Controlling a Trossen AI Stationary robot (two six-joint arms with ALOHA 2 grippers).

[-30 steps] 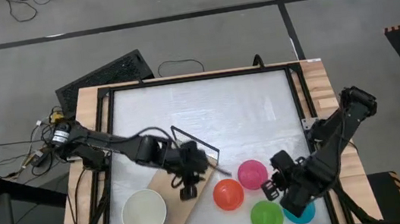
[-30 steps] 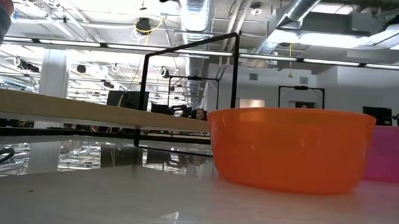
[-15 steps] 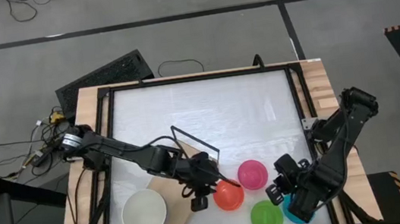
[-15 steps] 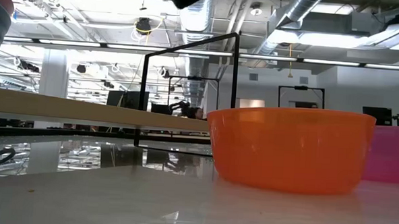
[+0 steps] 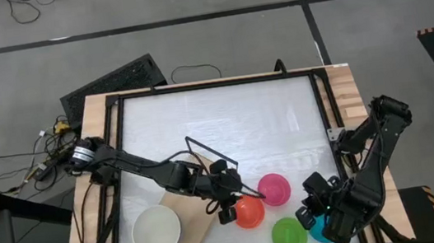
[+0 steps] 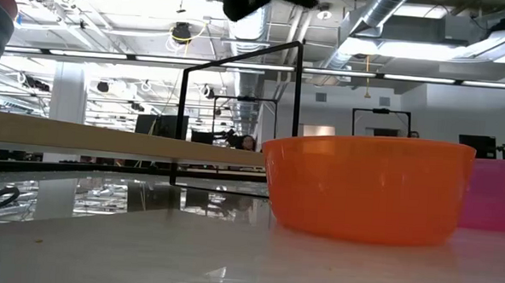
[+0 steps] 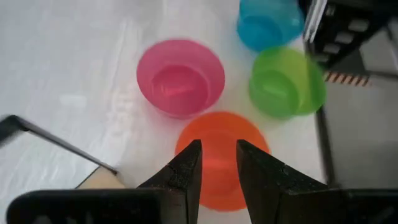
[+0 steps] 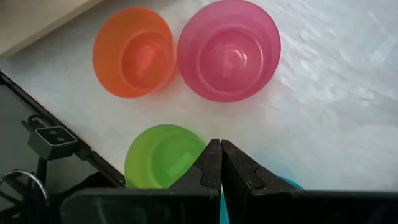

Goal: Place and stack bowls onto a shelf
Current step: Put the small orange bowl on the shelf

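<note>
An orange-red bowl [image 5: 250, 211] stands on the white table next to a magenta bowl [image 5: 274, 188], a lime green bowl [image 5: 289, 235] and a cyan bowl [image 5: 322, 231], which my right arm partly hides. A cream-white bowl [image 5: 157, 231] sits on the light-wood shelf [image 5: 191, 216], which lies askew at the near left. My left gripper [image 7: 217, 163] hovers open above the orange-red bowl's rim on the shelf side, and shows high above it in the low view [image 6: 267, 1]. My right gripper [image 8: 221, 160] is shut on nothing, above the lime green and cyan bowls.
The shelf's black wire frame [image 5: 215, 157] rises just beyond my left gripper. The table's black rail [image 5: 327, 124] runs along its right side. White tabletop [image 5: 225, 120] lies free across the far half.
My left gripper has moved from over the shelf's end toward the table's right edge, sinking a little, and now hangs over the orange-red bowl. My right gripper has swung a little toward the near right corner. No bowl has moved.
</note>
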